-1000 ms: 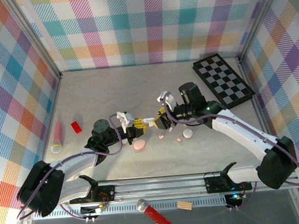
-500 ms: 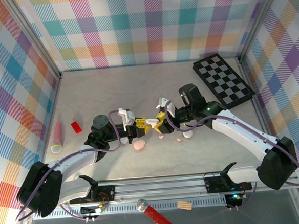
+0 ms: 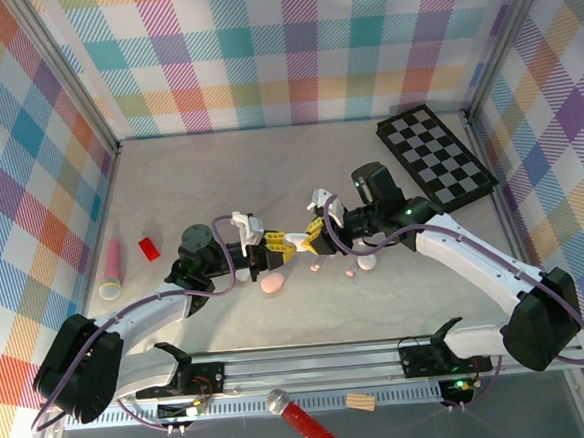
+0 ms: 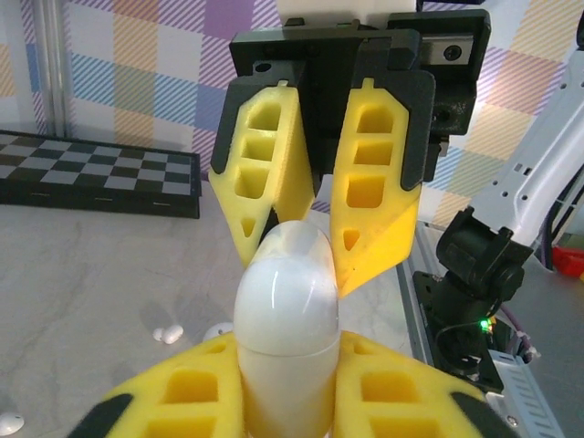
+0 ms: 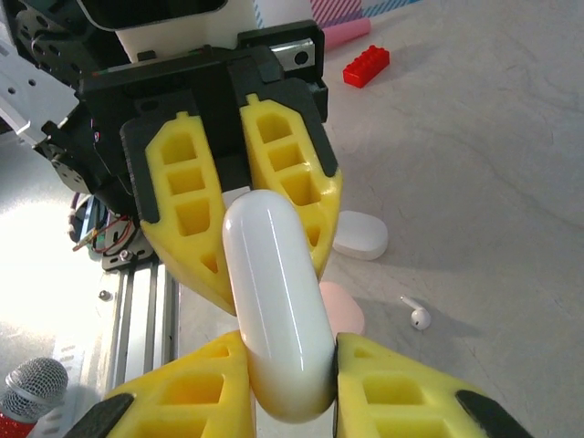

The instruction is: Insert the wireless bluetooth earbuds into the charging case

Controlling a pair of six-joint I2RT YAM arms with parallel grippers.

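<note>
Holding the white charging case (image 4: 287, 301): we see both arms on it at once, up off the table (image 3: 219, 174), one pincer at each end.
State of the left gripper (image 4: 287, 351): nearly closed; its yellow fingers (image 4: 146, 401) press on the near end of the case from both sides, and the case fills the narrow gap between them.
State of the right gripper (image 5: 287, 351): pinching the opposite end in the same way. Its own fingers (image 5: 360, 358) touch the flanks of the case, and in the left wrist view its tips meet the rounded top.
Look of the case: glossy white, a long pebble with rounded ends. We see a thin seam across it with no gap, so the lid looks shut.
Place of the earbuds (image 3: 315, 267): loose on the table. In the top view we count two pale pink ones just in front of the right gripper, a little apart from each other. In the right wrist view a white earbud (image 5: 418, 316) lies near the pink case (image 3: 272, 283).
Other cases: the pink case rests on the table below the left gripper; a second white case (image 3: 366, 262) lies beside the right wrist.
Further off: a chessboard (image 3: 435, 155) at the back right, a red brick (image 3: 150, 249) and a pink microphone (image 3: 111, 269) at the left.
</note>
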